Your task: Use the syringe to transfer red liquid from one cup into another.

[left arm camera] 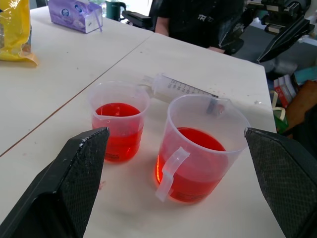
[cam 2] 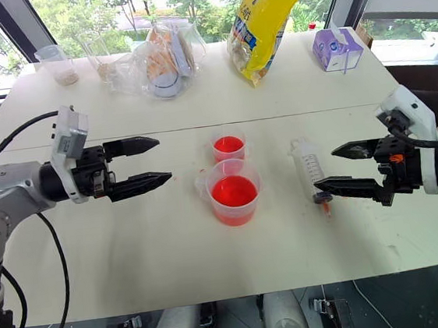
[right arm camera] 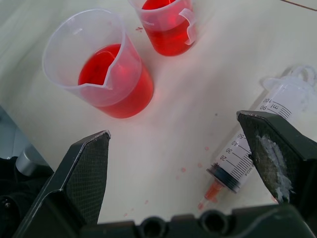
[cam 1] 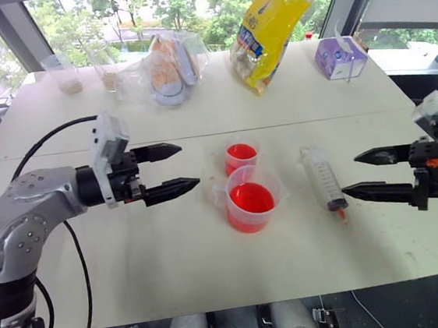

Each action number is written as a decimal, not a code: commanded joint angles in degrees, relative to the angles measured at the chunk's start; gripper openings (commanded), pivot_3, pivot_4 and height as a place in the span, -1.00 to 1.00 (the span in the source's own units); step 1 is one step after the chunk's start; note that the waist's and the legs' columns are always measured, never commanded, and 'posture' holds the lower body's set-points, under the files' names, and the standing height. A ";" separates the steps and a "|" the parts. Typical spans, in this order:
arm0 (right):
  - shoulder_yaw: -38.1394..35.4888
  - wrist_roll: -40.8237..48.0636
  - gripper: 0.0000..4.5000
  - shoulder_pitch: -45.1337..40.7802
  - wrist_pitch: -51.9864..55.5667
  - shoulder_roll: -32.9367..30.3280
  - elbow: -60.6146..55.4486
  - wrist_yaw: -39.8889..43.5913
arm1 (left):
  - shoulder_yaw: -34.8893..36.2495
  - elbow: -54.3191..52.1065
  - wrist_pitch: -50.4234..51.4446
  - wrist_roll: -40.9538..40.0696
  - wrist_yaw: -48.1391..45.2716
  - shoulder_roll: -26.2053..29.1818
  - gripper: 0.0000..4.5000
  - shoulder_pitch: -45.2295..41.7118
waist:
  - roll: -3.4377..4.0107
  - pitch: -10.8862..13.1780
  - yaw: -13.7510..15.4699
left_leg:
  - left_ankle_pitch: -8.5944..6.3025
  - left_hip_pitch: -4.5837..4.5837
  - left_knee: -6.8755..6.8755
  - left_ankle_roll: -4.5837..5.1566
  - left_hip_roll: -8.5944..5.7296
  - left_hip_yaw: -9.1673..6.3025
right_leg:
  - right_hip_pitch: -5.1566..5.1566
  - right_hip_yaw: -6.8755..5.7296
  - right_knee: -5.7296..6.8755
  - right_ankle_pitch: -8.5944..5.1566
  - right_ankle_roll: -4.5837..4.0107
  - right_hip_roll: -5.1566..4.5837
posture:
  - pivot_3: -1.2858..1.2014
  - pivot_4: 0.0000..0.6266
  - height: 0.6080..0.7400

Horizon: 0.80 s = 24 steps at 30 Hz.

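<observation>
The syringe (cam 1: 322,177) lies flat on the white table (cam 1: 137,274), its orange tip toward the front edge, to the right of the cups. The handled measuring cup (cam 1: 250,200) holds red liquid (cam 1: 251,198). Just behind it stands the small cup (cam 1: 242,155), which also has red liquid in it. My left gripper (cam 1: 188,166) hovers open to the left of the cups and points at them, with nothing between its fingers. My right gripper (cam 1: 350,174) is open just right of the syringe (right arm camera: 257,144) and apart from it.
At the back of the table are a yellow bag (cam 1: 271,25), a purple tissue box (cam 1: 339,57), a clear bag of items (cam 1: 166,68) and two cups with beige contents (cam 1: 65,74). Small red drops (right arm camera: 183,169) dot the table near the syringe tip. A person in black (left arm camera: 198,20) sits beyond the right edge.
</observation>
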 commanded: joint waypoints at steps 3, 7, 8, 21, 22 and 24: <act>-0.41 0.58 0.98 -1.45 -0.99 -1.27 0.12 -1.14 | -0.07 -0.73 -1.38 0.77 -0.24 -0.02 1.00 -0.83 | 0.00 0.00 0.00 | 0.00 0.00 0.00 0.00 0.00 0.00 | 0.00 0.00 0.00 0.00 0.00 0.00 | 0.03 -0.52 1.00; 2.76 -0.52 0.98 -3.39 -0.10 -1.64 1.39 -4.04 | -0.32 -0.76 -1.54 1.11 -0.24 -0.35 1.00 -0.99 | 0.00 0.00 -0.06 | 0.00 0.00 0.00 0.00 0.00 0.00 | 0.00 0.00 0.00 0.00 0.00 0.00 | 0.03 -0.52 1.00; 3.65 -0.72 0.98 -3.98 -0.04 -1.59 1.75 -4.72 | -0.37 -0.75 -1.55 1.12 -0.21 -0.41 1.00 -1.04 | 0.00 0.00 -0.06 | 0.00 0.01 0.00 0.00 0.00 0.00 | 0.00 0.00 0.00 0.00 -0.01 0.00 | 0.03 -0.52 1.00; 31.33 -14.24 0.98 -23.40 5.15 8.51 22.46 -19.55 | -2.50 -0.98 -3.77 3.30 0.70 -3.71 1.00 -1.13 | 0.00 0.00 -0.04 | 0.00 -0.11 -0.01 0.00 -0.02 0.04 | -0.15 0.04 0.02 0.02 0.01 0.00 | 0.03 -0.52 1.00; 32.58 -15.23 0.98 -23.93 4.43 9.28 24.07 -19.44 | -2.44 -1.17 -3.85 3.44 0.82 -3.87 1.00 -0.93 | -0.01 0.00 -0.07 | 0.00 -0.12 -0.01 0.00 -0.02 0.05 | -0.15 0.04 0.01 0.03 0.02 -0.01 | 0.03 -0.52 1.00; 34.66 -17.11 0.98 -24.77 2.85 10.40 26.54 -18.96 | -2.33 -1.59 -3.89 3.64 1.10 -4.20 1.00 -0.54 | -0.01 0.00 -0.03 | 0.00 -0.13 -0.01 0.01 -0.04 0.06 | -0.15 0.04 0.00 0.03 0.03 -0.02 | 0.03 -0.52 1.00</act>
